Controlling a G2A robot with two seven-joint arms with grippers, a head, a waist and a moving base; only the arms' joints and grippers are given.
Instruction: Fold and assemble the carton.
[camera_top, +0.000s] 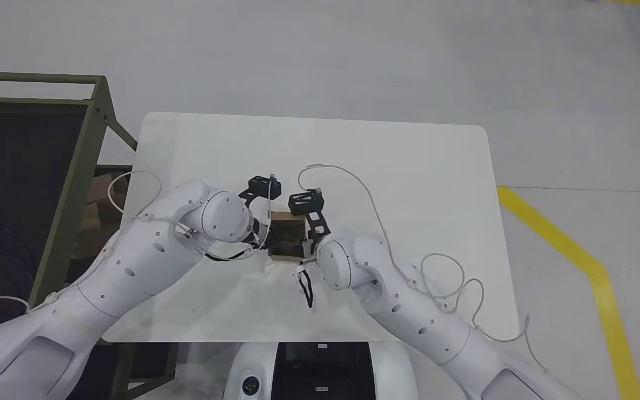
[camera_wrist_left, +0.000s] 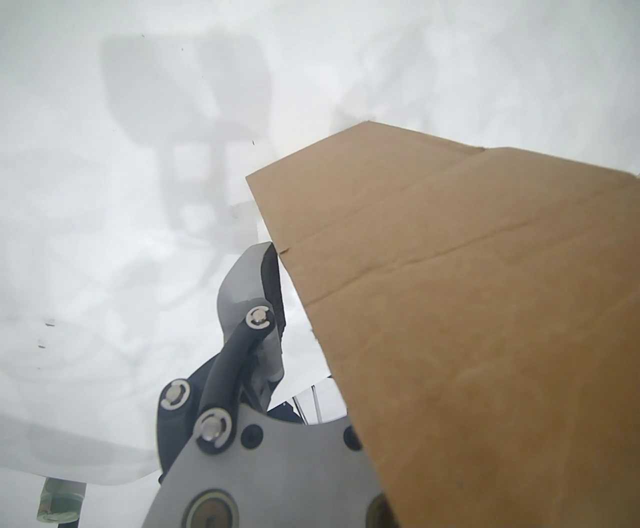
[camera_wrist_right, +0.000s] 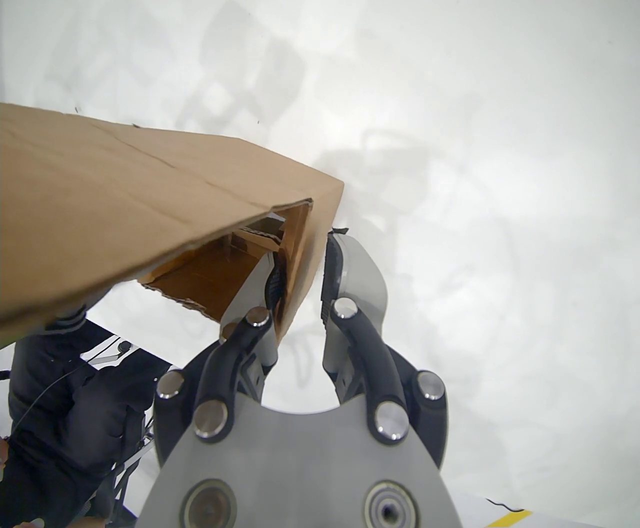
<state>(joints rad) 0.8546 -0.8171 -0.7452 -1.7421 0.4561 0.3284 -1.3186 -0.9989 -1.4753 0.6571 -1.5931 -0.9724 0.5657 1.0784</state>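
Observation:
A small brown carton (camera_top: 287, 240) is held between my two arms near the middle of the white table (camera_top: 400, 160). My left gripper (camera_top: 270, 234) meets it from the left side. In the left wrist view the left gripper (camera_wrist_left: 300, 260) is partly open at a creased carton panel (camera_wrist_left: 450, 300), which hides one finger; the other finger (camera_wrist_left: 250, 295) lies against the panel's edge. My right gripper (camera_top: 305, 240) meets it from the right. In the right wrist view the right gripper (camera_wrist_right: 305, 250) is partly open around a side wall of the carton (camera_wrist_right: 150, 200), one finger inside the open end, one outside.
An olive metal rack (camera_top: 95, 110) holding cardboard stands off the table's left edge. White cables (camera_top: 350, 185) loop over the tabletop around the arms, and a black cable (camera_top: 303, 285) hangs near the front edge. A yellow floor line (camera_top: 560, 240) runs to the right.

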